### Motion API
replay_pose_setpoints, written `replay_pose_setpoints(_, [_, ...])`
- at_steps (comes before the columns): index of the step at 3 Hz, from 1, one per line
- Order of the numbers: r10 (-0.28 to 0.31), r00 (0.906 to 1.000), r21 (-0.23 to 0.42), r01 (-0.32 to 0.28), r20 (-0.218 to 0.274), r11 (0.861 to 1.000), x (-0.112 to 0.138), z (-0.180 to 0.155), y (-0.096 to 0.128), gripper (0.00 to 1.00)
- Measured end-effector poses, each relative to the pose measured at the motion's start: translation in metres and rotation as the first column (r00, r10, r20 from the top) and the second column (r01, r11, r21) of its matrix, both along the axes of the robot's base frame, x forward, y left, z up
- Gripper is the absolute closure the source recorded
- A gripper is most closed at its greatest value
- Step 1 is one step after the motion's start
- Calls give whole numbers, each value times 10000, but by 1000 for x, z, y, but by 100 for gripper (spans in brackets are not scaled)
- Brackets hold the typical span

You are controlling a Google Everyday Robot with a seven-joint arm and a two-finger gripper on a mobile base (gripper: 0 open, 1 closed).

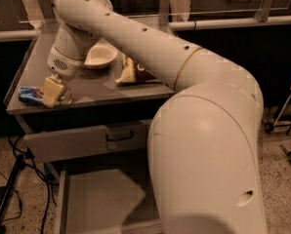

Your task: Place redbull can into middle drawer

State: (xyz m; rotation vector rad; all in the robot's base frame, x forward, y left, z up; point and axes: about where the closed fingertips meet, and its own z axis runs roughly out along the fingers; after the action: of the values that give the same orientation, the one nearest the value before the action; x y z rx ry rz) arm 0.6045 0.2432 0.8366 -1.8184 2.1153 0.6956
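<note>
The redbull can lies on its side at the front left corner of the grey counter. It is blue with silver ends. My gripper hangs down from the arm right beside the can's right end and touches or nearly touches it. The can rests on the counter and is not lifted. The middle drawer stands pulled open below the counter. Its flat grey floor shows nothing on it, and my arm hides its right part.
A white bowl and a chip bag sit on the counter behind the gripper. A grey drawer front with a dark loop handle juts out slightly above the open drawer. Cables hang at the left.
</note>
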Motion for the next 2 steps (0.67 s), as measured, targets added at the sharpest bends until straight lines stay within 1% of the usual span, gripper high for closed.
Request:
replay_pose_setpoints(1, [1, 10000, 0, -1, 0, 10000, 0, 0, 0, 100])
replay_pose_setpoints(2, [1, 10000, 2, -1, 1, 10000, 0, 0, 0, 100])
